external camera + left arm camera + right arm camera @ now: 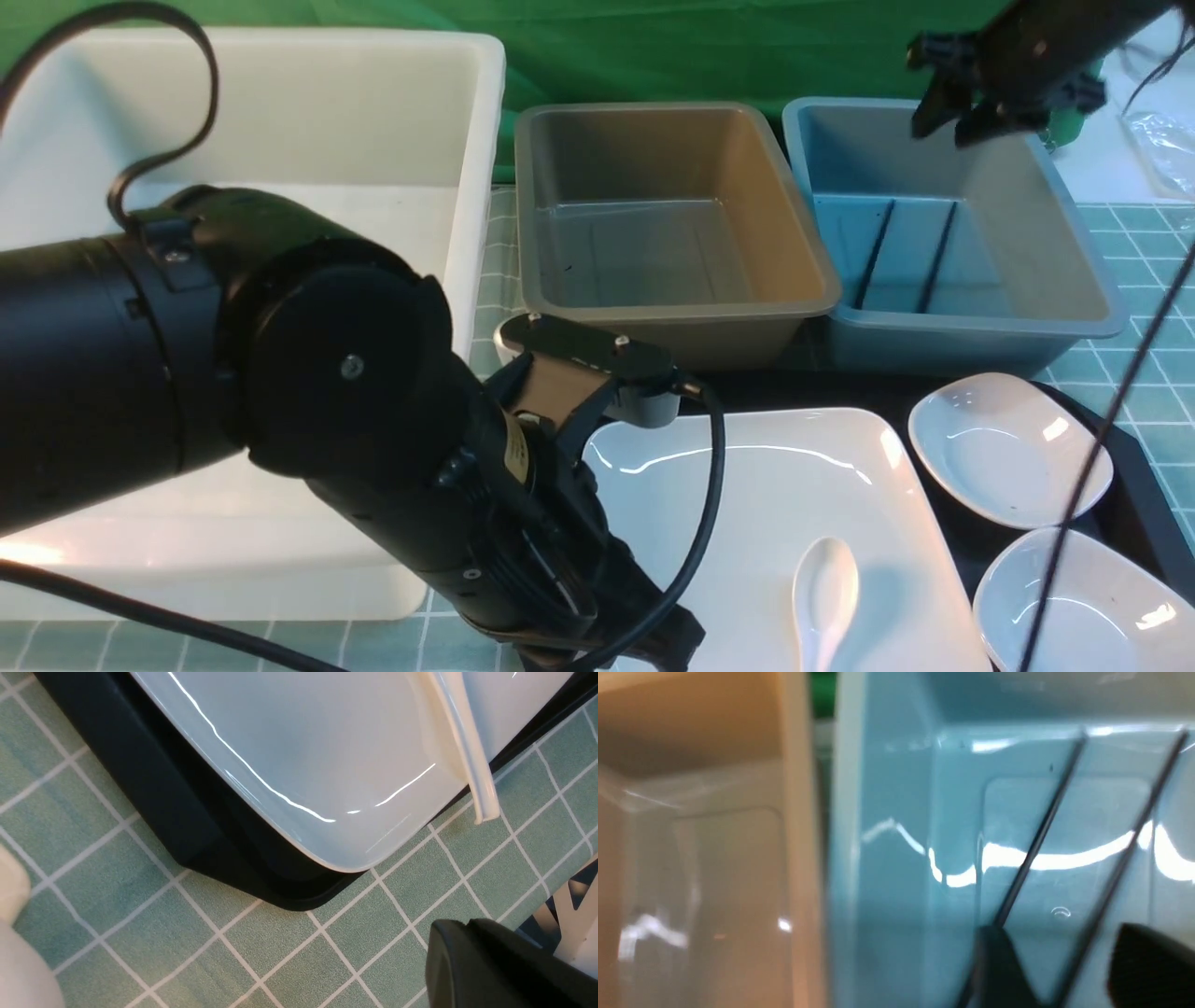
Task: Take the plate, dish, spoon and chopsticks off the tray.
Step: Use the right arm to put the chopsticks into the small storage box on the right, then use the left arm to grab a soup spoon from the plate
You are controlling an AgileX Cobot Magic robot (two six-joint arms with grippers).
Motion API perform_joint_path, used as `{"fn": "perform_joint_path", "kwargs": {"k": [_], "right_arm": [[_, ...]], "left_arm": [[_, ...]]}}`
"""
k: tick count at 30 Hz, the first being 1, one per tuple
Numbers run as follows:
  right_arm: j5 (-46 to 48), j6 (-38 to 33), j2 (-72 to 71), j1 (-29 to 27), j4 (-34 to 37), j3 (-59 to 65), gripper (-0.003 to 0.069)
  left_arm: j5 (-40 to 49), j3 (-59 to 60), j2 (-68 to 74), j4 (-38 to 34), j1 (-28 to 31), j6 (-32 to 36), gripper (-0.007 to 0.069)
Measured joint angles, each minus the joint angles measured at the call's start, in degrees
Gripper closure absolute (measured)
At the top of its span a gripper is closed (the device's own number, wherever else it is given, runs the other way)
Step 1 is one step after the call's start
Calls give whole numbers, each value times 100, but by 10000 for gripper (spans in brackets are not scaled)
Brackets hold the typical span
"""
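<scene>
Items on a green checked tablecloth [1134, 308], as seen from beside the bench. Black tray [1134, 490]: holds the plate [747, 523], large, white and glossy, over most of its surface. In the left wrist view one rounded plate corner [327, 812] reaches the tray's rim [196, 826] at a cut-off corner. Spoon [826, 583]: white ceramic, lying on the plate towards its near right part, bowl away from the robot, handle running out of the bottom of the front view. Far small dish [1013, 453] and near small dish [1088, 611]: white ovals, side by side on the tray to the right of the plate, both without contents. Behind the tray, two bins in a row: brown bin [663, 215], blue bin [952, 233]; to its left, the white bin. Chopsticks [878, 252]: two black sticks lying apart and roughly parallel on the floor of the blue bin, off the tray. Right gripper [952, 126]: raised over the blue bin's far right part, fingers [999, 966] spread and grasping nothing, one stick visible below the gap. Left gripper [486, 966]: low over the tablecloth just off the tray's near left corner, fingers clenched together, with nothing seen between them.
</scene>
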Motion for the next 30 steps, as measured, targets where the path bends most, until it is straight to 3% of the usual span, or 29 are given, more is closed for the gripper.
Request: {"fn": "perform_joint_path", "kwargs": {"k": [2,5,11,17,24,30], "right_arm": [[0,-184,-954,68,44,560,572],[0,-519,-2383,321,20,1645,627],[-19,-705,-4953,990,-615,4852,635],[-373,-438,-6636,982,-967,7505,633],[-204,-398,-7365,654,-1094,8294,624],[-182,-393,-7897,510,-1301,8343,603]], "left_arm": [[-38,0,0,5,0,0,615],[-229,0,0,5,0,0,615],[-706,-311,337,-459,-27,395,615],[-425,-1407,1708,-158,-687,580,615],[539,-2508,3025,57,-1070,175,612],[774,-3118,3595,617,-1070,-409,530]]}}
